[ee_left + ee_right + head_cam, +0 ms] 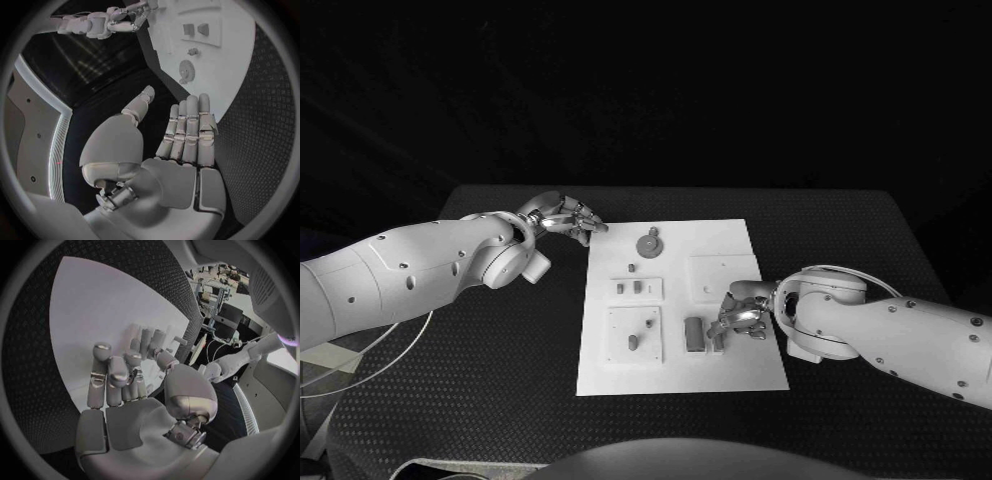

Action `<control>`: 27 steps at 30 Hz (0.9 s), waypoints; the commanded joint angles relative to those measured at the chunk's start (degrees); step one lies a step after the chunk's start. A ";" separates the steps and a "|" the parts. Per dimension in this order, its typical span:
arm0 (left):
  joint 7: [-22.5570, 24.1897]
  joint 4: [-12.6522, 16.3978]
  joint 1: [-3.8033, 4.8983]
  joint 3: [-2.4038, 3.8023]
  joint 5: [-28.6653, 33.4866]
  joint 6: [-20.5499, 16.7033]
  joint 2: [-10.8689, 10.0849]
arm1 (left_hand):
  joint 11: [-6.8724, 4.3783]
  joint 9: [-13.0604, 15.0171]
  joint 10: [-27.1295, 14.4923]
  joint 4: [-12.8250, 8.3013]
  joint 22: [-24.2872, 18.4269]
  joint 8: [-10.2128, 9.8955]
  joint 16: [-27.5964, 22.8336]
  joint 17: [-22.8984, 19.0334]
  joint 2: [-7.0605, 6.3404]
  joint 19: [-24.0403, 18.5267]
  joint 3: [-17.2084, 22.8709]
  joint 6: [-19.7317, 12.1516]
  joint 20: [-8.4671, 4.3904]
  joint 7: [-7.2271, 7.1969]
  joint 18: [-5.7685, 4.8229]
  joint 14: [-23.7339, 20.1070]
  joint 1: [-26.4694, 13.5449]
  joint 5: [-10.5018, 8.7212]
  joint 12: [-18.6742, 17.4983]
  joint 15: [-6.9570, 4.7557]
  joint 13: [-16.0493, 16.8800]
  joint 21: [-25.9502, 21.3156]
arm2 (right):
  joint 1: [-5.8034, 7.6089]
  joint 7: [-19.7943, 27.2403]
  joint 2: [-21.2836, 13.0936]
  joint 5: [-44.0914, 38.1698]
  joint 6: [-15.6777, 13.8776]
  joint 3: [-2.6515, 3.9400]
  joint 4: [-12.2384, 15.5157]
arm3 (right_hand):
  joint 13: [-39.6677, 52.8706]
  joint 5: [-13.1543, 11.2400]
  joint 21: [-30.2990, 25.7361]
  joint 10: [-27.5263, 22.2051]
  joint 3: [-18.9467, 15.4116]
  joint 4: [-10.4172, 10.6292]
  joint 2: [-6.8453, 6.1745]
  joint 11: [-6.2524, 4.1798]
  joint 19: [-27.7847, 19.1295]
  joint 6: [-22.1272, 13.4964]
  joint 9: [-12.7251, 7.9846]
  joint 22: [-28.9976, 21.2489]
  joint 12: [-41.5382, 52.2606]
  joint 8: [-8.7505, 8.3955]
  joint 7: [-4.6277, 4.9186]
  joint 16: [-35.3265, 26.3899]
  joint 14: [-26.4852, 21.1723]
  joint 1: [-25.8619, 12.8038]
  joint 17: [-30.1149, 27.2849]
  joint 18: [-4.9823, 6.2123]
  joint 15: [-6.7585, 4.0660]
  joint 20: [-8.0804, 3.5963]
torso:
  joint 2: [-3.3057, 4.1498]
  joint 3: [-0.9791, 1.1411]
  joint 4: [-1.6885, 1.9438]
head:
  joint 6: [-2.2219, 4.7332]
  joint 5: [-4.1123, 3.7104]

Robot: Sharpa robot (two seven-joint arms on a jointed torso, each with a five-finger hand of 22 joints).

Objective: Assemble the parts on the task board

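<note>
Here, a robot's two hands work at a white board on a black table.

The board lies at the table's middle, its long axis running from the robot's edge toward the far edge. The right hand hovers over the board's right side near the robot's corner, fingers curled inward; whether it pinches anything cannot be told. Just beside its fingertips lies a dark block, its long axis in line with the board's, lying toward the board's middle from that hand. The right hand is much the nearer. The left hand waits at the board's far left corner, fingers straight and pressed side by side, thumb apart, holding nothing. One toothed wheel lies near that hand. Roughly five smaller pieces dot the board's left half.
</note>
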 commanded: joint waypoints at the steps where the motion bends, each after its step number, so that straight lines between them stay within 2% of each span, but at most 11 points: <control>1: 0.31 0.16 0.04 0.03 0.14 0.65 0.04 | -0.03 -0.09 -0.48 0.06 0.09 -0.01 -0.23 0.08 0.03 0.19 0.23 -0.35 -0.06 -0.09 0.07 0.43 -0.72 -0.18 0.24 0.04 -0.07 -0.12 | -0.18 0.47 -0.05 0.23 1.41 -0.09 0.21 | 0.09 -0.21 -0.23 -0.06 0.31 -0.05 0.11 -0.21 -0.05 0.03 -0.01 0.35 0.08 0.05 0.44 0.04 0.01 -0.64 -0.08 1.12 -0.31 -0.26 | 0.00 0.04 -0.01 | -0.04 0.03; 16: 0.31 0.16 0.04 0.03 0.14 0.67 0.02 | -0.03 -0.10 -0.49 0.06 0.09 0.00 -0.24 0.10 0.02 0.19 0.26 -0.35 -0.06 -0.09 0.07 0.43 -0.75 -0.18 0.25 0.04 -0.08 -0.12 | -0.21 0.43 0.06 -0.18 1.13 -0.12 -0.87 | 0.09 -0.21 -0.25 -0.07 0.33 0.01 0.10 -0.20 -0.06 0.02 -0.01 0.35 0.07 0.03 0.45 0.02 0.00 -0.82 -0.09 1.12 -0.31 -0.25 | 0.00 0.00 0.02 | 0.04 -0.05; 27: 0.31 0.17 0.04 0.03 0.13 0.68 -0.01 | -0.03 -0.10 -0.50 0.05 0.10 0.00 -0.25 0.12 0.02 0.19 0.28 -0.36 -0.06 -0.09 0.08 0.44 -0.77 -0.18 0.26 0.04 -0.09 -0.12 | -0.45 0.42 0.43 -0.29 1.50 -0.17 -1.40 | 0.08 -0.21 -0.34 -0.16 0.28 0.38 -0.88 -0.16 -0.09 -0.06 -0.02 0.35 -0.01 -0.09 0.49 -0.05 -0.01 -1.78 -0.13 1.12 -0.27 -0.21 | 0.00 0.00 0.02 | -0.02 0.01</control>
